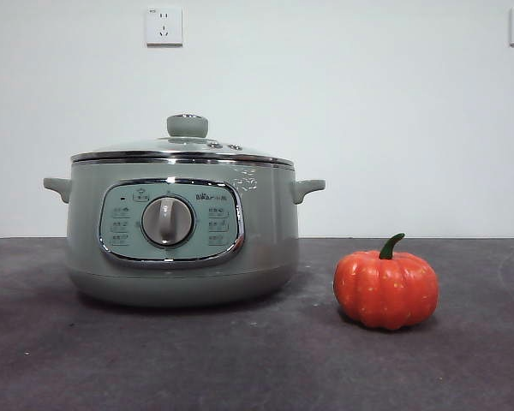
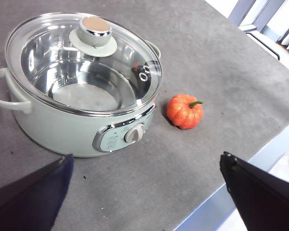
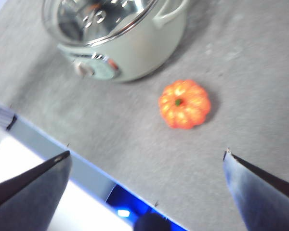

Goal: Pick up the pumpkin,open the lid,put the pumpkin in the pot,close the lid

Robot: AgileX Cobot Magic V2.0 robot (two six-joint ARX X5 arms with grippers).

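The sage-green pot (image 1: 182,231) stands on the dark table, left of centre in the front view, with the glass lid (image 1: 184,147) resting shut on it. Through the lid (image 2: 84,62) the steel inside of the pot (image 2: 62,130) looks bare. The small orange pumpkin (image 1: 385,289) sits on the table to the pot's right, a short gap away, stem up. Both grippers hang high above the table, clear of everything. My left gripper (image 2: 147,185) is open with the pot ahead of its jaws. My right gripper (image 3: 147,175) is open with the pumpkin (image 3: 184,103) ahead of its jaws.
The grey table (image 1: 240,360) ends in a front edge (image 3: 77,159) near both grippers. A white wall with two sockets (image 1: 164,26) stands behind. Window frames (image 2: 260,19) show beyond the table's far corner.
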